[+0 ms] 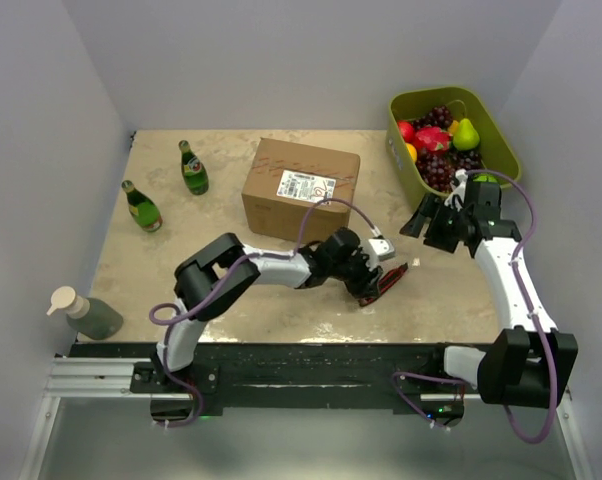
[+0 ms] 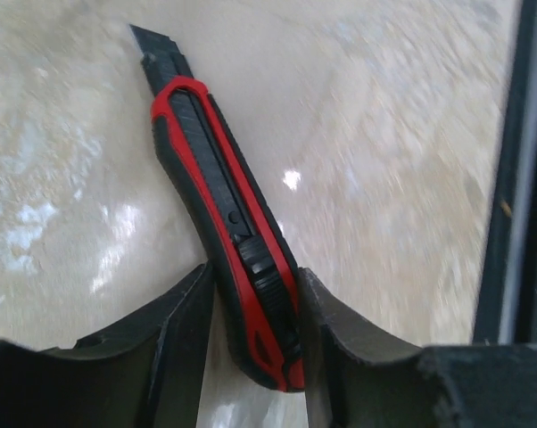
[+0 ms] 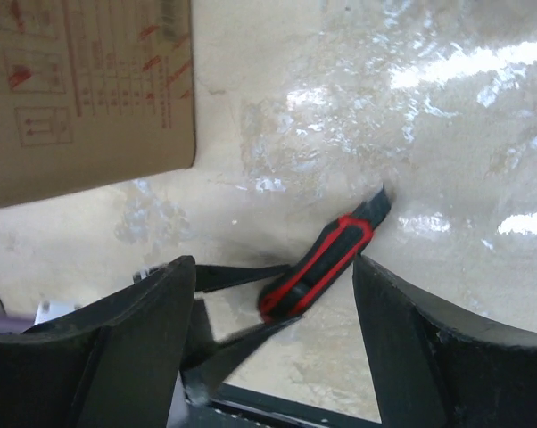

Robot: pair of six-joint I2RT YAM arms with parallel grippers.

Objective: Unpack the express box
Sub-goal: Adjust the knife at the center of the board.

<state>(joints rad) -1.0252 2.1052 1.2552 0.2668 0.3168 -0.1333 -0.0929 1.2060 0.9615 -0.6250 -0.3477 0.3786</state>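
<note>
The express box (image 1: 301, 185), brown cardboard with a white label on top, stands closed at mid-table; its side (image 3: 81, 89) fills the upper left of the right wrist view. A red-and-black utility knife (image 1: 384, 283) lies on the table in front of it. My left gripper (image 1: 376, 285) is down at the knife (image 2: 224, 205), one finger against each side of the handle's rear end, the blade end pointing away. My right gripper (image 1: 431, 222) hovers open to the right, near the fruit tub, looking down on the knife (image 3: 326, 263) with nothing between its fingers (image 3: 402, 339).
An olive-green tub (image 1: 503, 150) of fruit sits at the back right. Two green bottles (image 1: 193, 168) (image 1: 141, 207) stand at the back left. A grey pump bottle (image 1: 86, 312) stands at the front left. Grey walls close three sides.
</note>
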